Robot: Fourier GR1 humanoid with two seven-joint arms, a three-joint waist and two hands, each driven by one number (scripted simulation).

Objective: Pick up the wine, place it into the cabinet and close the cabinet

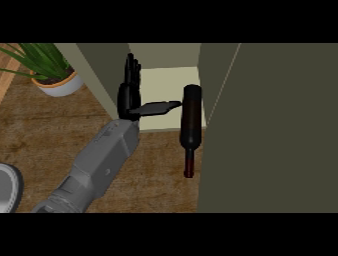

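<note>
Lying half inside the cabinet [290, 125], neck out over the counter [54, 135], wine bottle [191, 125], hand [131, 92] spreading open, thumb perhaps touching it, plant [50, 70] nearby.

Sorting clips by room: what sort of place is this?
Likely a home kitchen counter: a wine bottle lying half inside an open cabinet, and a potted plant on the wood-look top.
</note>
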